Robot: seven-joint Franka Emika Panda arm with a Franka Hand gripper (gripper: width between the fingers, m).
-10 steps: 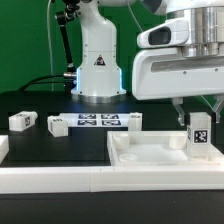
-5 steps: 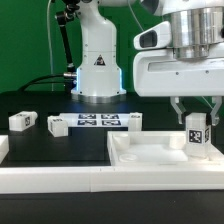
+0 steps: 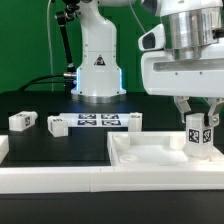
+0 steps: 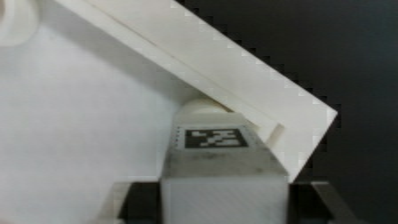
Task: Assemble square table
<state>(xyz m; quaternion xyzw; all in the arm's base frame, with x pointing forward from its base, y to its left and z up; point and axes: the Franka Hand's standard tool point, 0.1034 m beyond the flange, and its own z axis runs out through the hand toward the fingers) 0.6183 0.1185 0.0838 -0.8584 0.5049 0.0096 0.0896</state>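
Note:
The white square table top (image 3: 150, 166) lies at the exterior view's right, its raised rim up. One white tagged leg (image 3: 198, 141) stands upright in the top's near right corner. My gripper (image 3: 198, 122) comes down from above, a finger on each side of the leg's upper end, shut on it. In the wrist view the leg (image 4: 221, 160) fills the gap between both black pads, with the tag facing the camera. The top's rim (image 4: 231, 70) runs diagonally behind it. My gripper (image 4: 217, 205) shows at the frame's edge.
Three loose white legs (image 3: 22, 120) (image 3: 57, 125) (image 3: 133, 121) lie on the black surface at the exterior view's left and middle. The marker board (image 3: 98, 122) lies between them. The arm's base (image 3: 98, 70) stands behind. White rails (image 3: 50, 182) edge the front.
The hand has turned about its upright axis. The leg stays between the fingers, in the same place on the top as before.

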